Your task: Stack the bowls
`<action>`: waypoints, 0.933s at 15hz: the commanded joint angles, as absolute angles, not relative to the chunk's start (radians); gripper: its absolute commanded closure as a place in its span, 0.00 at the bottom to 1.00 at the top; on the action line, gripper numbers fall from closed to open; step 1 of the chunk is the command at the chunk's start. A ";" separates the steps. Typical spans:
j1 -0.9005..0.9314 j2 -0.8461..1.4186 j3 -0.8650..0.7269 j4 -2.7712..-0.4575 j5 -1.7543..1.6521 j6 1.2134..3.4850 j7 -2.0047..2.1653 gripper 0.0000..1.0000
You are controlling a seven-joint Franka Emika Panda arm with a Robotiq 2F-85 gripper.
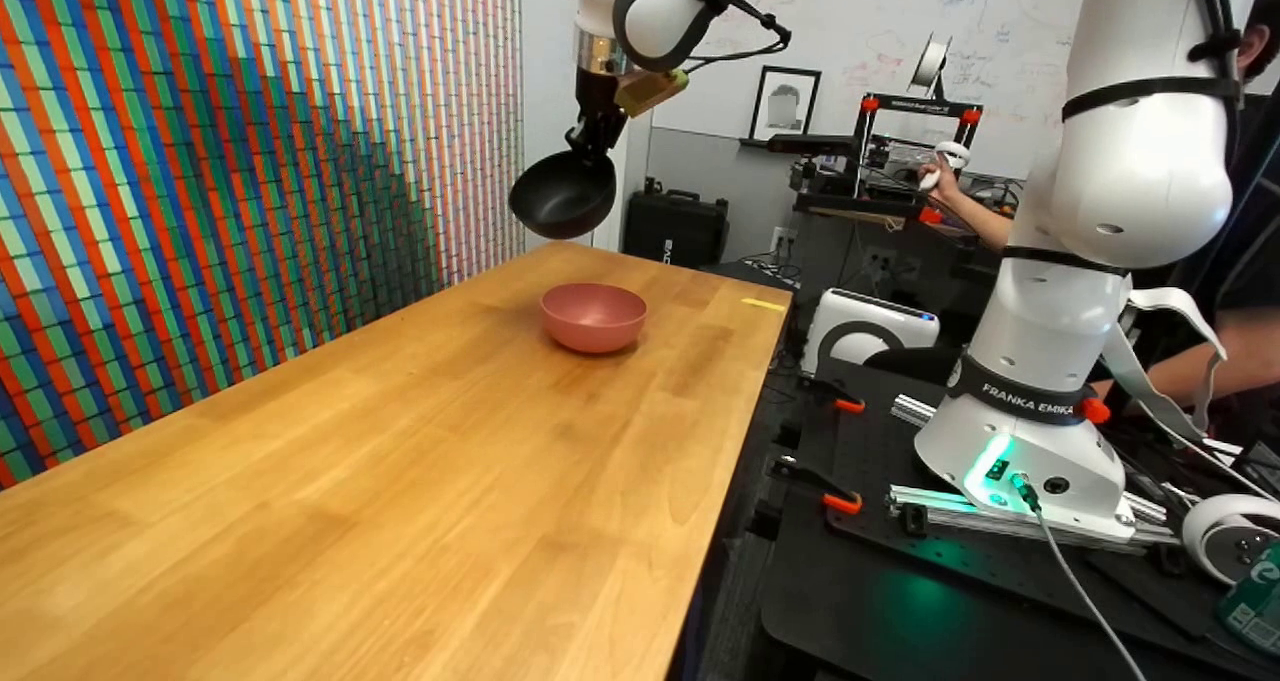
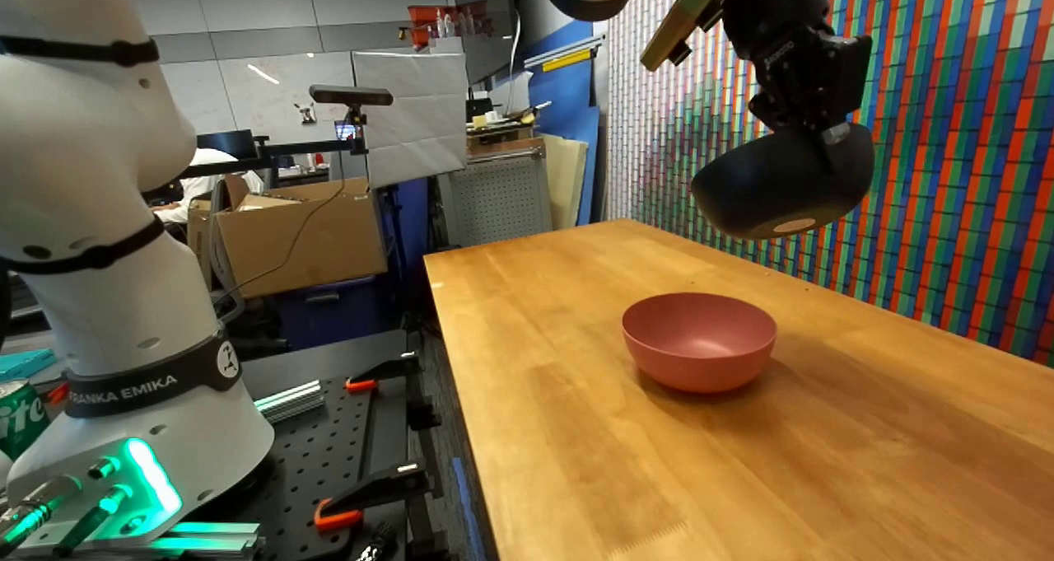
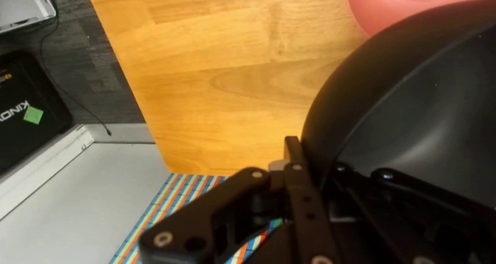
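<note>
The glossy black bowl (image 1: 562, 199) hangs tilted in the air, held by its rim, in both exterior views (image 2: 778, 186). My gripper (image 1: 597, 141) is shut on that rim, with one finger inside and one outside the bowl. The grip also shows in the wrist view (image 3: 319, 163), where the black bowl (image 3: 422, 113) fills the right side. The salmon-pink bowl (image 1: 593, 319) stands upright on the wooden table, below the black bowl and apart from it. It also shows in an exterior view (image 2: 700, 343). In the wrist view the pink bowl (image 3: 410, 4) is partly hidden behind the black bowl.
The wooden table (image 1: 400, 491) runs along a wall covered in coloured strips (image 1: 250, 161). A yellow strip (image 1: 763, 304) lies near the table's edge. The robot's base (image 1: 1030, 451) stands on a black platform beside the table. A black case (image 1: 677, 226) stands beyond the table's end.
</note>
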State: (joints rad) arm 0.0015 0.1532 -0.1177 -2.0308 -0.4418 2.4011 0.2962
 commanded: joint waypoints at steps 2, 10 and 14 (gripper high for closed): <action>-0.062 0.098 -0.106 -2.093 -0.205 2.375 0.166 0.95; -0.092 0.028 -0.105 -2.251 0.010 2.388 0.020 0.95; -0.087 -0.012 -0.105 -2.344 0.049 2.429 -0.047 0.96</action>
State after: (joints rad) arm -0.0766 0.0557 -0.1155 -2.2607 0.0076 2.3859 0.0197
